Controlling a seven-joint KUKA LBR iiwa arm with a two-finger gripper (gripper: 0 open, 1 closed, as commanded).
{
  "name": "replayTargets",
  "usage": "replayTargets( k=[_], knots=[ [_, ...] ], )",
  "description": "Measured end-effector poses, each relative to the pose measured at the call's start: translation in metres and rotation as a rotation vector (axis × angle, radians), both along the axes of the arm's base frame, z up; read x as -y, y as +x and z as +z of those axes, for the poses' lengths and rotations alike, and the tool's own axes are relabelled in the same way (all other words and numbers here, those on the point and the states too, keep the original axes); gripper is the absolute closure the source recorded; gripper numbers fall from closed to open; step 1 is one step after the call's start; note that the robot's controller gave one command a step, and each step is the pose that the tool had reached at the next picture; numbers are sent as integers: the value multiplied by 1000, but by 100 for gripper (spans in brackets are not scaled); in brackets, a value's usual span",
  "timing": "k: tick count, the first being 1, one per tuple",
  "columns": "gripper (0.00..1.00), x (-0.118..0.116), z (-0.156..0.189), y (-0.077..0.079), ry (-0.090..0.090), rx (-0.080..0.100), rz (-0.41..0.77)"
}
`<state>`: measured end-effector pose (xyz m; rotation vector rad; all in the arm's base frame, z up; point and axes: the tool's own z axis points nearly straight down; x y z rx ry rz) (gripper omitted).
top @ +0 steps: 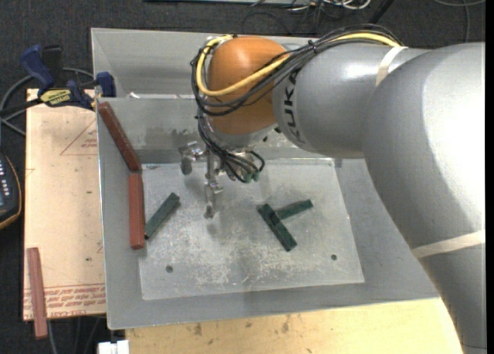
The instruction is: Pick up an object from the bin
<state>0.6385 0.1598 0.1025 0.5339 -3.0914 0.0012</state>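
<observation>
Grey sheet metal forms the bin (231,268), set on pale wooden boards, with a flat bottom dusted with pale scuff marks and an upright wall at the far side.

Over it from the right reaches the arm (401,136), a thick silver body that covers the bin's right-hand part. At its wrist sits a rounded orange cover (239,82), with yellow and black cables (324,38) looped about it.

Below the cover hangs the gripper (210,200), pointing down at the bin's bottom a little left of the middle. Whether it stands apart or together cannot be told from this angle, and nothing can be seen in it.

Two reddish-brown bars lie along the left wall. The upper brown bar (118,136) leans slantwise, with its far end up against the wall. The lower brown bar (137,210) lies flat along the wall's foot, and the two meet end to end.

A lone dark green bar (162,214) lies tilted just beside the lower brown bar and near the gripper's left. It is the closest thing to the gripper, which is over bare metal and apart from it.

To the gripper's right lie a longer green bar (276,227) and a shorter green bar (293,208), touching in a rough V.
</observation>
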Motion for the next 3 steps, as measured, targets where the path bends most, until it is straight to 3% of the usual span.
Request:
replayTargets(
  k=[1,2,3],
  knots=[
    [0,-59,-23,-5,6,7,622],
    [100,-57,-23,-4,5,6,620],
    [100,-56,103,-41,5,15,612]
  ],
)
